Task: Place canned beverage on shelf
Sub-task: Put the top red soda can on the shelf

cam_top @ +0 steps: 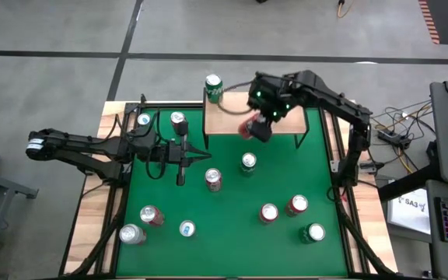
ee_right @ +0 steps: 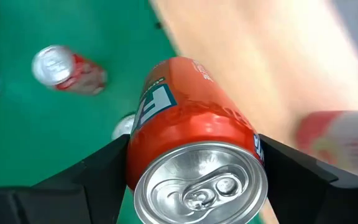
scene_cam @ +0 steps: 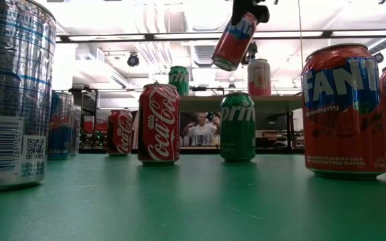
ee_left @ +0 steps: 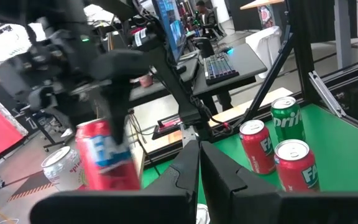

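Note:
My right gripper (cam_top: 259, 124) hangs over the near edge of the shelf (cam_top: 302, 123), shut on a red canned beverage (scene_cam: 234, 41) that is well above the table. The shelf is a light wooden board on thin black legs at the table's far side. A green can (cam_top: 213, 87) stands on its far left corner, and a pink-and-white can (scene_cam: 259, 77) also stands on it. My left gripper (cam_top: 201, 155) waits shut and level over the table's left centre, holding nothing. My right gripper pinches the red can's round side wall (ee_right: 143, 144) near its top end between its two fingers (ee_right: 101, 171), one on each side. The fingers slant down from above. The can hangs tilted, its lid toward the wrist, lifted clear of table and shelf.
Several cans stand on the green table: a red one (cam_top: 213, 179) and a green one (cam_top: 248, 162) near the centre, others at the near right (cam_top: 296, 204) and near left (cam_top: 150, 215), and two at the far left (cam_top: 179, 120).

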Robot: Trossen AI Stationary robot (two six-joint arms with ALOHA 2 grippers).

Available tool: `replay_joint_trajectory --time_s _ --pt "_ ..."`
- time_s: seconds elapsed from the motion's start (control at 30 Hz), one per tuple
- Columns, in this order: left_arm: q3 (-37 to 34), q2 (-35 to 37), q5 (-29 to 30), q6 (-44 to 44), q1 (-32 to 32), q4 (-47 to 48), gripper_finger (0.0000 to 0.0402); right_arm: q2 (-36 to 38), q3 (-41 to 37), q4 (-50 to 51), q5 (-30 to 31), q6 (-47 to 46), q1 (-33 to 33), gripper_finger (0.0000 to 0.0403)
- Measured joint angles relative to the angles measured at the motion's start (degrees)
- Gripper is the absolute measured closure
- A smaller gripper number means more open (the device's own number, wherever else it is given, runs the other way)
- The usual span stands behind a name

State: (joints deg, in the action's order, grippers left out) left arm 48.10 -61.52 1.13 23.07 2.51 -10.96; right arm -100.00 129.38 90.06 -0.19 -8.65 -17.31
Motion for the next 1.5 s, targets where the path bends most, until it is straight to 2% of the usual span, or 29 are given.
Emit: replay_joint_trajectory --time_s 0.43,0.9,1.1,1.5 --pt "0.00 0.00 0.00 0.17 -0.01 0.04 0.0402 4.02 -4.70 -0.05 0.37 6.29 -6.77 0.0110" --pt "0.00 0.00 0.00 0.26 0.01 0.02 0.0402 14.52 -21.08 -0.02 0.14 2.34 -8.81 0.0110" --pt "0.00 0.00 0.00 0.26 0.01 0.00 0.0402 17.20 -25.44 -0.08 4.51 2.21 -11.67 0.0110" --pt "0.00 0.00 0.00 0.43 -0.15 -0.09 0.0402 16.02 -28.56 -0.17 6.23 4.06 -16.12 0.0110"
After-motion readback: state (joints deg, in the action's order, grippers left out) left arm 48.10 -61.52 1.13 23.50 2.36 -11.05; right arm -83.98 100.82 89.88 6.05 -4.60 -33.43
